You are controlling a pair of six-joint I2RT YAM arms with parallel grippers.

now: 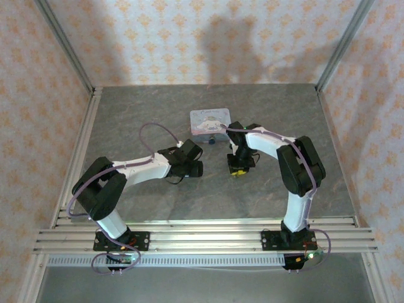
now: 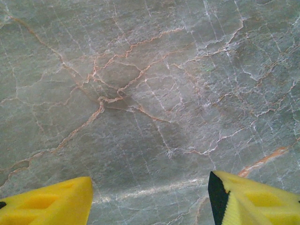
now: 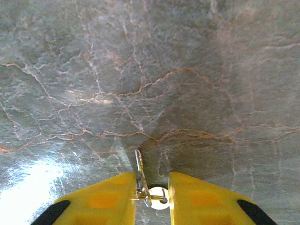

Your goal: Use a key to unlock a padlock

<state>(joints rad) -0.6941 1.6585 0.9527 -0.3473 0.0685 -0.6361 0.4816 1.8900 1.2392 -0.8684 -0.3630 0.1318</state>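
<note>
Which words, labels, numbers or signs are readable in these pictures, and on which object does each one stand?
No text can be read here.
On the pastel tin: a faint mark above the cartoon print, too small and blurred to read.
On the key: no legible marking.
</note>
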